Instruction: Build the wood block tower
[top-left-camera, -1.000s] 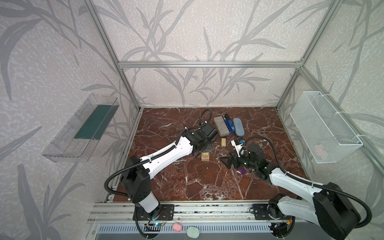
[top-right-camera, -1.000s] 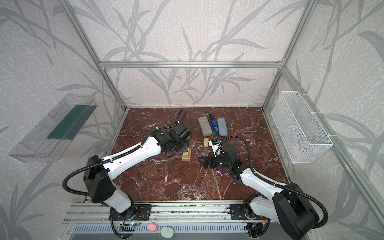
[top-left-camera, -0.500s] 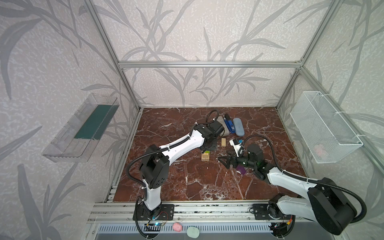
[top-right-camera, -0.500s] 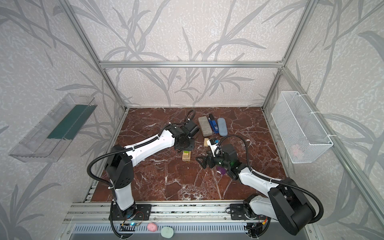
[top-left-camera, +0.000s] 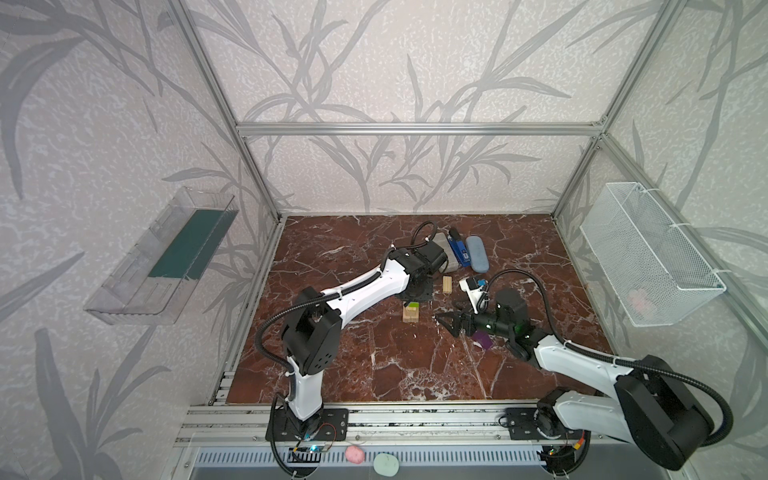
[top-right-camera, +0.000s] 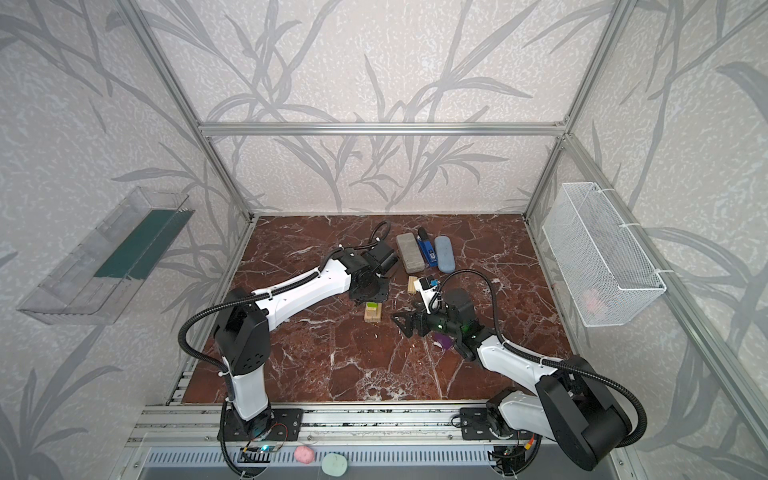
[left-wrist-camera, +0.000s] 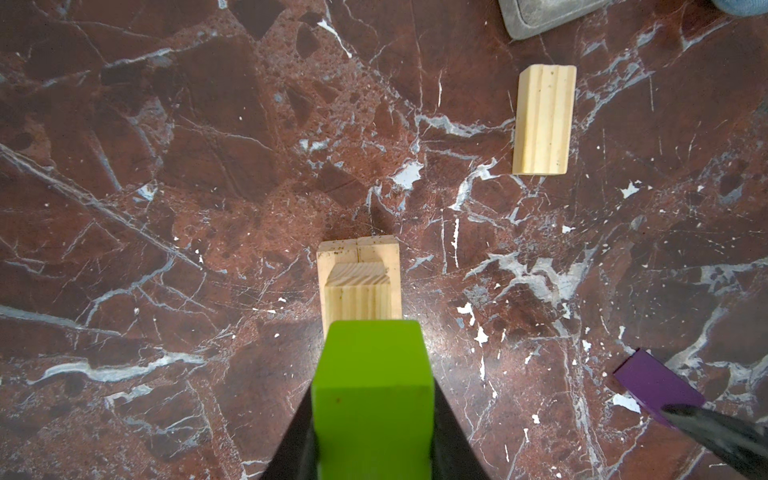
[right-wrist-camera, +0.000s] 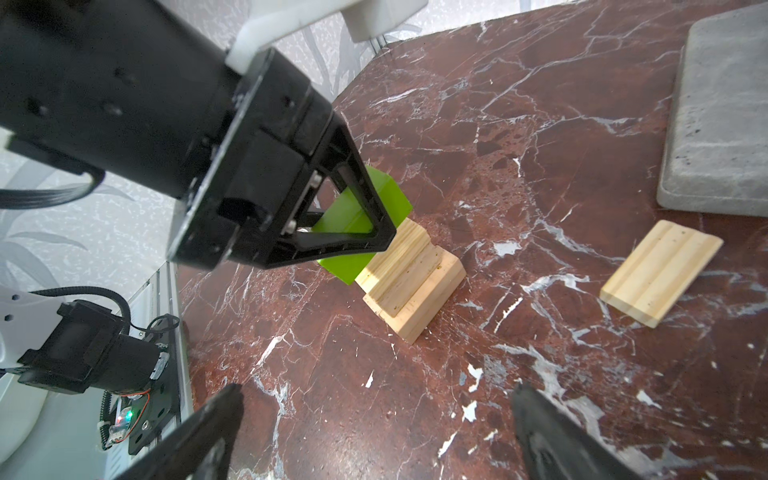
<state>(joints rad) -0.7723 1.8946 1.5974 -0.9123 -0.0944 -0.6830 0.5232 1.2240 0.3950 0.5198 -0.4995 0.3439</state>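
Here, one green block (left-wrist-camera: 372, 395), one purple block (left-wrist-camera: 656, 384), one tower (left-wrist-camera: 359, 282)

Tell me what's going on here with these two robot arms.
They are building a small block tower on the marble table. The left gripper is shut on a lime-green block and holds it at the top of the pale wood stack; I can't tell whether it is touching. The right gripper is open and empty, low over the table, with the purple block lying beside it. A loose wood piece lies apart.
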